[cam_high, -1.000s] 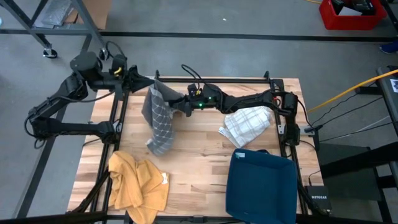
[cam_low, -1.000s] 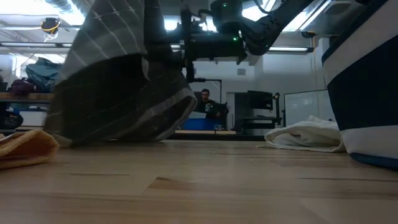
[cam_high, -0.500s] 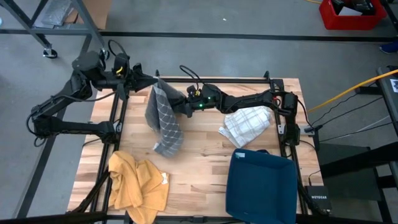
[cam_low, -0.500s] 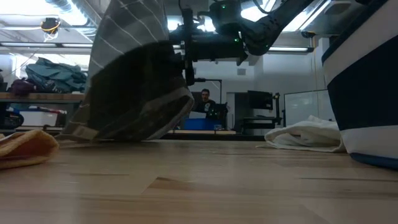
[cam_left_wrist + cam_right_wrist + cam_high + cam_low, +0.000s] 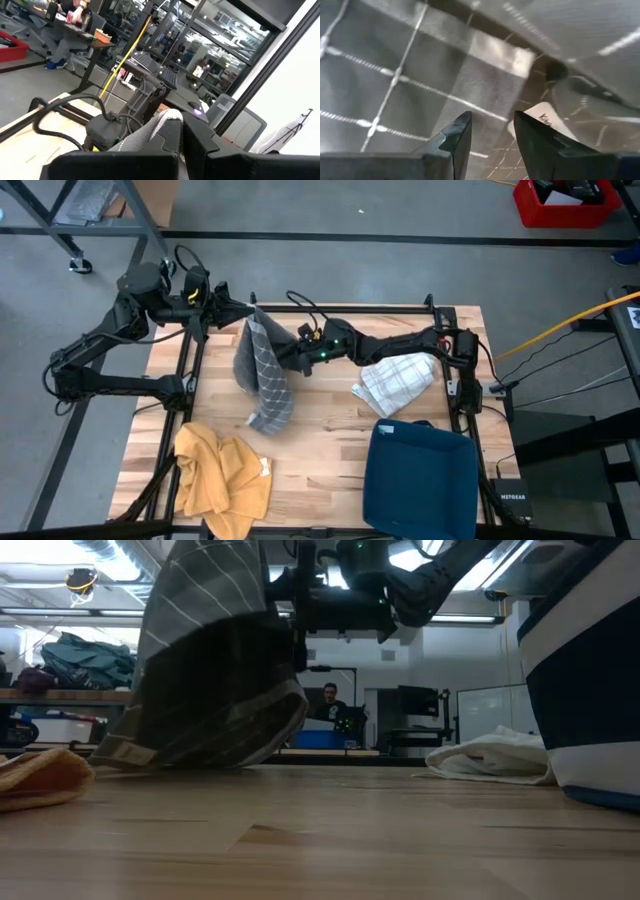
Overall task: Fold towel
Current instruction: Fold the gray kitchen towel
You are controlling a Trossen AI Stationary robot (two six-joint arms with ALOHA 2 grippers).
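Left gripper (image 5: 246,314) jaws are clamped on the grey checked towel (image 5: 263,373)'s top corner; the towel hangs down to the table (image 5: 320,430). Right wrist view alone shows the right gripper (image 5: 489,131) jaws narrowly apart, cloth just ahead, ungripped. Beside: white towel (image 5: 398,379), yellow cloth (image 5: 220,477), blue bin (image 5: 420,480).

Legible text: "NETGEAR" on black box (image 5: 513,501), floor by table's right corner. Tag (image 5: 546,120) on grey towel (image 5: 410,85): print partly visible, unreadable.
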